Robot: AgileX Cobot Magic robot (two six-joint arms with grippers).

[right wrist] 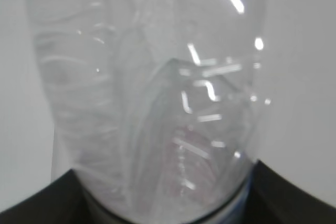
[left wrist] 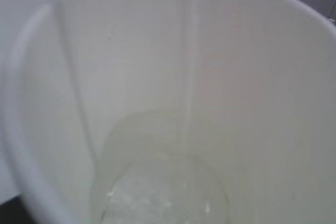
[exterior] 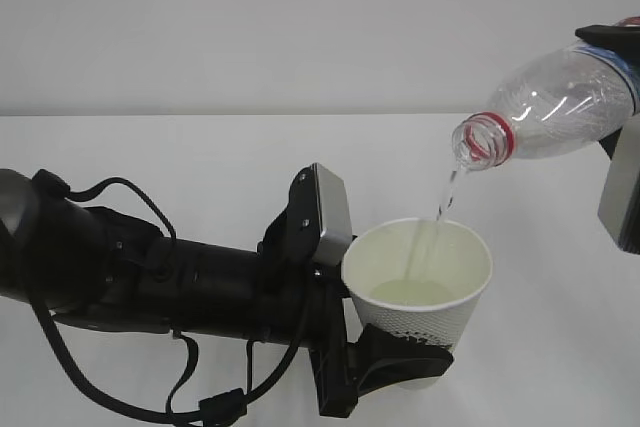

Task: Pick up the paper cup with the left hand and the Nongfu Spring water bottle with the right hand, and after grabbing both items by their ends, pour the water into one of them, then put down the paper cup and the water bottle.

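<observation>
The white paper cup is held upright above the table, with my left gripper shut round its lower part. Above it to the right, the clear Nongfu Spring water bottle is tilted, its red-ringed mouth pointing down and to the left. My right gripper is shut on the bottle's far end at the frame edge. A thin stream of water falls from the mouth into the cup, where water pools at the bottom. The left wrist view is filled by the cup's inside and the water. The right wrist view shows the bottle between black fingers.
A white table runs under both arms to a plain pale wall. My black left arm, with its looping cables and grey plate, stretches across the lower left.
</observation>
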